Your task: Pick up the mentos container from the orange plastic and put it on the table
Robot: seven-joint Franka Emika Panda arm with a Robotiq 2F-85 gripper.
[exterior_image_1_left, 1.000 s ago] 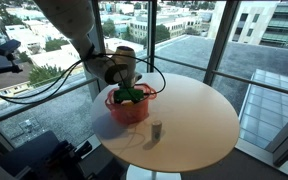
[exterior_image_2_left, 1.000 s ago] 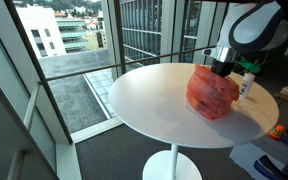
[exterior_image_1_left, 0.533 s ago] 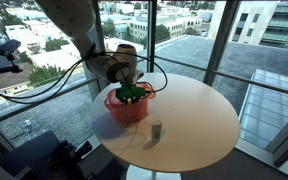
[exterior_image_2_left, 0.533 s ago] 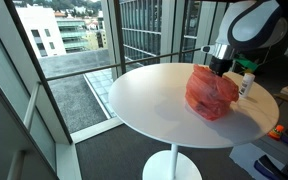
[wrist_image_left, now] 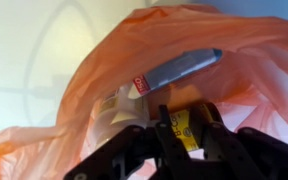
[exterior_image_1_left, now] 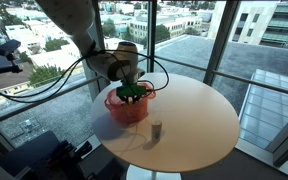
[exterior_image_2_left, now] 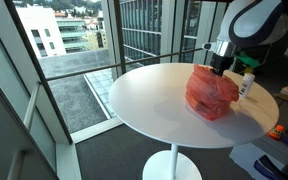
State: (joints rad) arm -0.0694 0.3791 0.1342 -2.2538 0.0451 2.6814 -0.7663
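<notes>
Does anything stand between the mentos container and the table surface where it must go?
Yes: the orange plastic wraps around the mentos container, so it probably has to rise over the rim first. A grey cylinder stands on the table near the plastic.

The orange plastic (exterior_image_1_left: 127,108) is a translucent red-orange, paler peach in the wrist view, against the pale beige desk (exterior_image_1_left: 199,120) and the small grey cylinder (exterior_image_1_left: 156,130). The claw (wrist_image_left: 184,128) is black, and shows green in an exterior view. The grey-blue object (wrist_image_left: 179,68) has a teal tip and a red-and-white label.
</notes>
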